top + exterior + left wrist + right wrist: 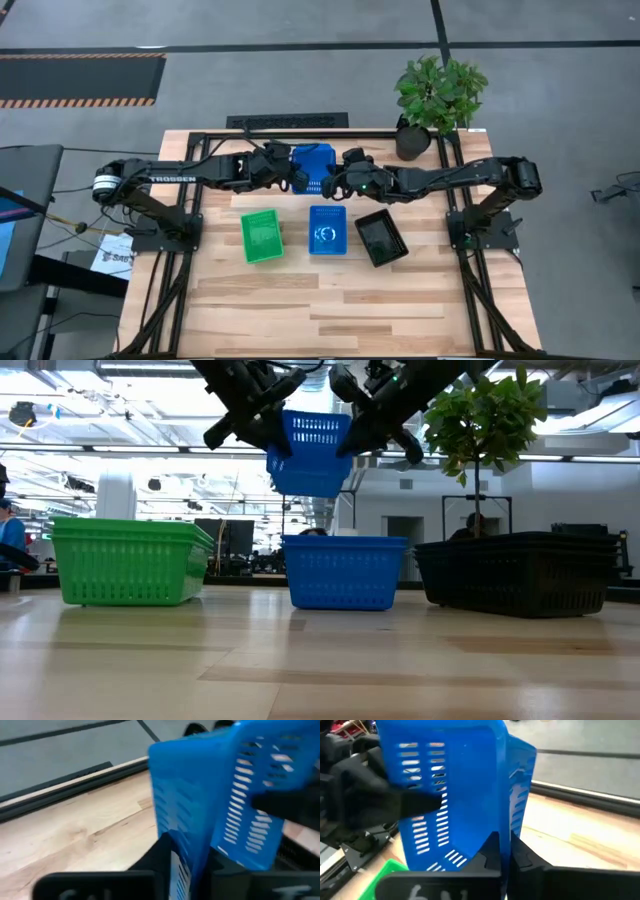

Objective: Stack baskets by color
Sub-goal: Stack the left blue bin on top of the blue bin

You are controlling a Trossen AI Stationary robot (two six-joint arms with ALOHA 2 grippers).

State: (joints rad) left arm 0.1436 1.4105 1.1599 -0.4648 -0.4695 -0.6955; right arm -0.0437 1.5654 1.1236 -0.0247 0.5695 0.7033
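TROSSEN is printed on the left arm; left gripper (285, 172) and right gripper (335, 182) both clamp the raised blue mesh plastic basket (313, 168), hanging clear at 12 o'clock of the blue basket on the table (327, 230).

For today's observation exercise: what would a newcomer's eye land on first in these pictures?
A blue basket held in the air between both arms, the left gripper and right gripper each shut on one side. Below it on the table stand green, blue and black baskets in a row.
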